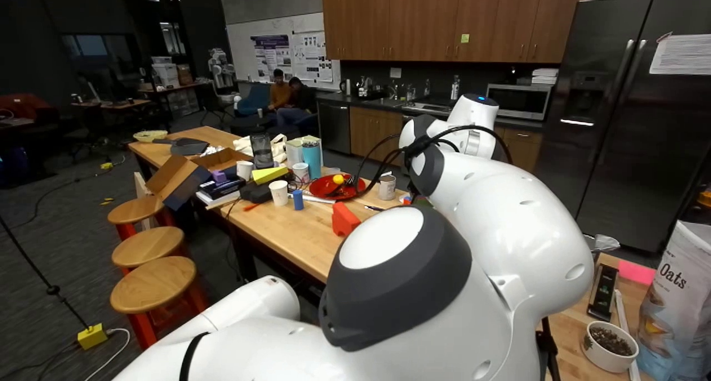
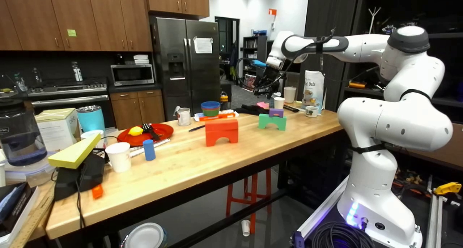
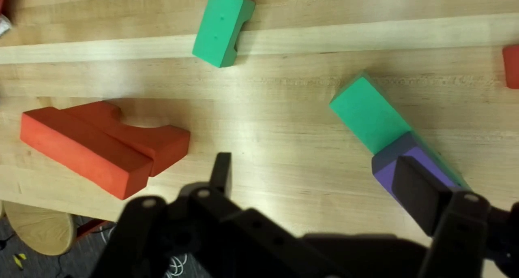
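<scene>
- A kitchen with a dark refrigerator (image 2: 202,74), seen in both exterior views, backs a long wooden worktop (image 3: 279,120).
- Fingers spread wide and gripping nothing, the robot's hand (image 3: 318,172) hangs above the worktop, entering from the bottom of the wrist view.
- A purple block (image 3: 390,155) sits atop a green arch block (image 3: 371,116), right of the wrist view's centre, partly hidden behind the hand.
- The purple block looks light, rigid and hard to break, its smooth faces perhaps slippery; a level pinch across parallel sides appears surest, as it seems only to rest there.
- At left, a red block (image 3: 85,144) touches a red arch block (image 3: 158,142).
</scene>
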You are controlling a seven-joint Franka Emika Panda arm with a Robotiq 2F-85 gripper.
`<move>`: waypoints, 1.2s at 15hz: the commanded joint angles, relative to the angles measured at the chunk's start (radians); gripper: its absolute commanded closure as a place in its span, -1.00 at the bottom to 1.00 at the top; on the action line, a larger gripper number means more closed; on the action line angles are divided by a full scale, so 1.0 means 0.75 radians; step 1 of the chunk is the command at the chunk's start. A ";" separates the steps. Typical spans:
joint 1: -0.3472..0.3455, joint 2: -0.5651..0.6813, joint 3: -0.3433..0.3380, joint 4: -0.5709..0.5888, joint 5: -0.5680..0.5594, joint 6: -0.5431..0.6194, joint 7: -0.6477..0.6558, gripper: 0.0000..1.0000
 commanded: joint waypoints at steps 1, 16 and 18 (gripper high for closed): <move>0.150 -0.126 0.074 0.092 -0.195 -0.220 0.000 -1.00; 0.382 -0.499 0.220 0.166 -0.483 -0.632 0.002 -1.00; 0.384 -0.513 0.224 0.168 -0.484 -0.637 0.002 -1.00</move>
